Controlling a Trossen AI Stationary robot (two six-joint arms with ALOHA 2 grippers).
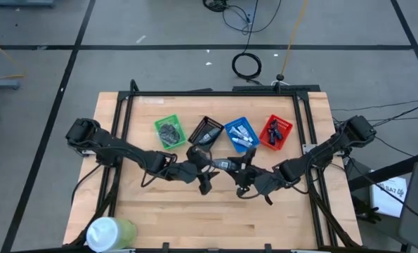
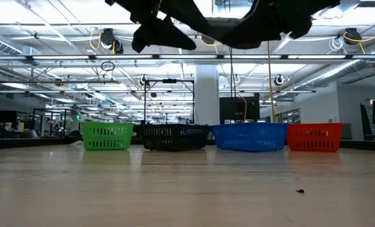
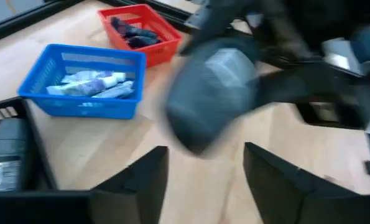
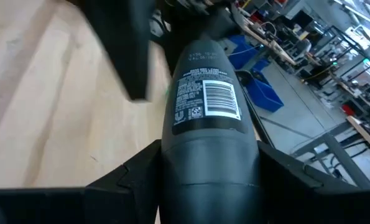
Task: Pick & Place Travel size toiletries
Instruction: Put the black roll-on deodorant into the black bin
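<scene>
One grey oval bottle remains unsorted, clamped in the right hand at frame centre above the worktop. Left hand gapes empty beside it. Green, blue and red baskets already hold toiletries.

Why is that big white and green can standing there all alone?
It does look odd: the big white-and-green can stands upright at the table's front left corner, far from the four baskets. The right gripper holds a grey bottle above the table; nothing looks spilled.
</scene>
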